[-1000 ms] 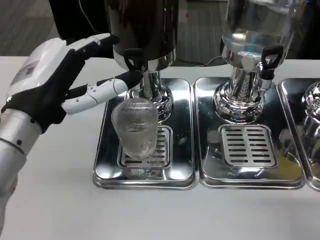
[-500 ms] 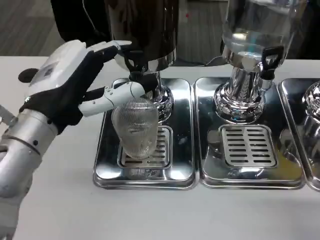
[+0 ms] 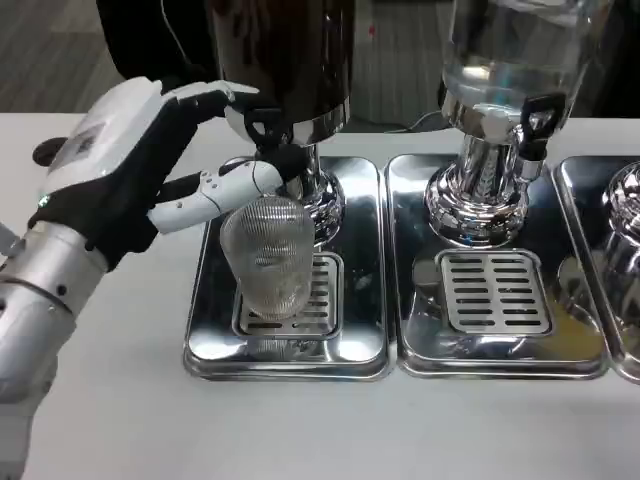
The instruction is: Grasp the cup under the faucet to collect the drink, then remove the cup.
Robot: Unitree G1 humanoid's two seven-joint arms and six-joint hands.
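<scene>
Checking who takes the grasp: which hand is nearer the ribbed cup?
Left. The left hand is just up-left of the cup, fingers reaching over its rim toward the faucet.

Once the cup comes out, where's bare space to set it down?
Bare table runs along the front of the trays, and left of the left tray. The middle tray's grate is free too. It is crowded around the cup, between left hand and faucet.

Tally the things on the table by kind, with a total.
Drink dispensers: 3
Steel drip trays: 3
Ribbed glass cup: 1
Total: 7
</scene>
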